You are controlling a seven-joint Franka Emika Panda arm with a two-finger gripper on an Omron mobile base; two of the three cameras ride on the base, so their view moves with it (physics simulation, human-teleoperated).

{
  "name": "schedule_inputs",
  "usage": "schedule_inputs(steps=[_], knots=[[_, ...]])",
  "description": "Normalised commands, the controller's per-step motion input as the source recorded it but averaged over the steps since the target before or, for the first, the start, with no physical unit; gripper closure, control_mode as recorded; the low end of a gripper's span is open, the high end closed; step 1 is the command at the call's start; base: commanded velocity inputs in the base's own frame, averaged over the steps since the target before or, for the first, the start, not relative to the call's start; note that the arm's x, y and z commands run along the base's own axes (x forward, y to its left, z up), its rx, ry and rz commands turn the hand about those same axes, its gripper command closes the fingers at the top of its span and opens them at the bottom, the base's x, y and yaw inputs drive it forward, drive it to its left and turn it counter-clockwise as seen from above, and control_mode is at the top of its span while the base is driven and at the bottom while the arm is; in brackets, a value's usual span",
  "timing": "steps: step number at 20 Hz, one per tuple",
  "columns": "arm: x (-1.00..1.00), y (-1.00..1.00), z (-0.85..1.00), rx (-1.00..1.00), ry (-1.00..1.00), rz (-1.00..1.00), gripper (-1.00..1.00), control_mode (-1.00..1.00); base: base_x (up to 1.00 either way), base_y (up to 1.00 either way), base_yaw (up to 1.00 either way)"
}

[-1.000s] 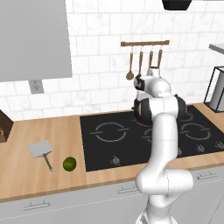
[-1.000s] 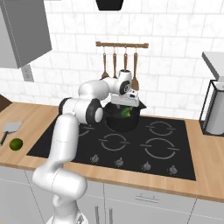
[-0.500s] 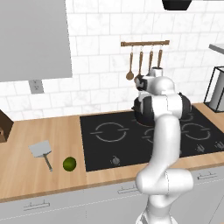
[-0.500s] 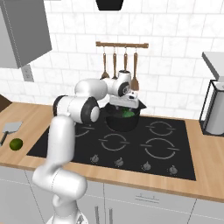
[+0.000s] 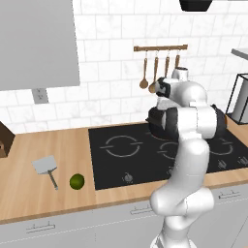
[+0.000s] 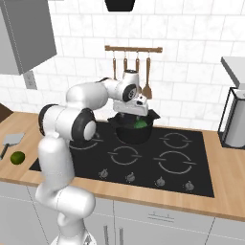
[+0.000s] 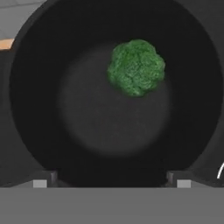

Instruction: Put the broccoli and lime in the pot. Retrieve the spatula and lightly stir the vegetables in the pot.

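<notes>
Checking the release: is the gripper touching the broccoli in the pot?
Apart. In the hand view the broccoli lies on the pot floor, with bare black floor between it and the open gripper.

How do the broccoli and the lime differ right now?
The broccoli is bumpy and dark green; the lime is smooth, round and yellower. The broccoli lies inside the black pot on the stove; the lime sits on the wooden counter beside the spatula. Both look similar in size.

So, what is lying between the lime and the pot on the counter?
In the left base view, from the lime toward the pot there is bare wooden counter, then the black cooktop with its burner ring; nothing else stands there.
</notes>
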Motion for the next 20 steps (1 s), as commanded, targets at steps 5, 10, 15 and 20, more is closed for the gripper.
schedule_inputs(steps=[5,10,15,20], knots=[[-0.88,0.27,0.69,0.00,0.03,-0.02,-1.00,-1.00,0.00,0.00,0.00],[-0.99,0.43,0.25,0.00,0.01,0.00,-1.00,-1.00,0.00,0.00,0.00],[-1.00,0.56,0.04,0.00,0.00,0.00,-1.00,-1.00,0.00,0.00,0.00],[-1.00,0.91,0.00,0.00,0.00,0.00,-1.00,-1.00,0.00,0.00,0.00]])
